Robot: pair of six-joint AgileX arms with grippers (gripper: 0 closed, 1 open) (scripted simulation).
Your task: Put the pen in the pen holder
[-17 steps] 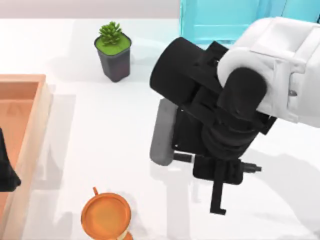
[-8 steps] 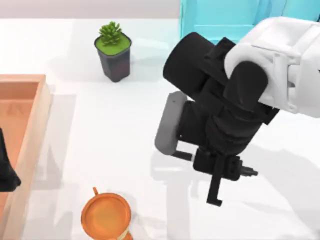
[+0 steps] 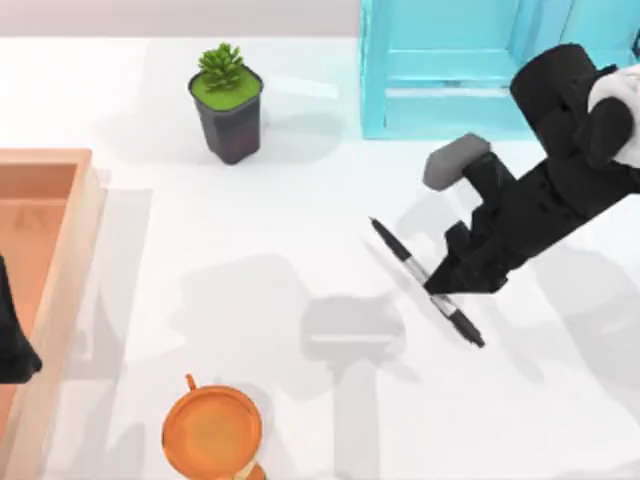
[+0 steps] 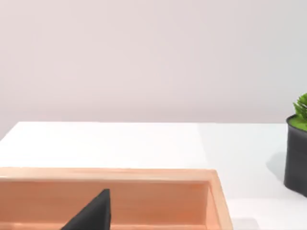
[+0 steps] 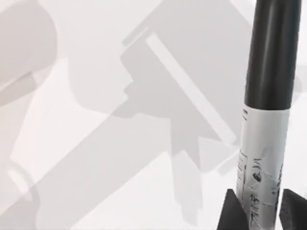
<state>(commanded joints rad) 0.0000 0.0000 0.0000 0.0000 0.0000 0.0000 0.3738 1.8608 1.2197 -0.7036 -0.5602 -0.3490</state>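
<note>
Right gripper [image 3: 447, 291] clamping the pen [image 3: 400, 256] at mid-barrel, fingers [image 5: 232, 211] closed against it. Holding above the white table [image 3: 250, 260], right of centre. Left gripper [image 3: 12, 340] idling at the left edge; finger state: cannot tell.

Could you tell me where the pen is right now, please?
In the top view the pen is right of centre, slanting below the blue holder, gripped mid-barrel by the right gripper; the right wrist view shows the fingers either side of it.
</note>
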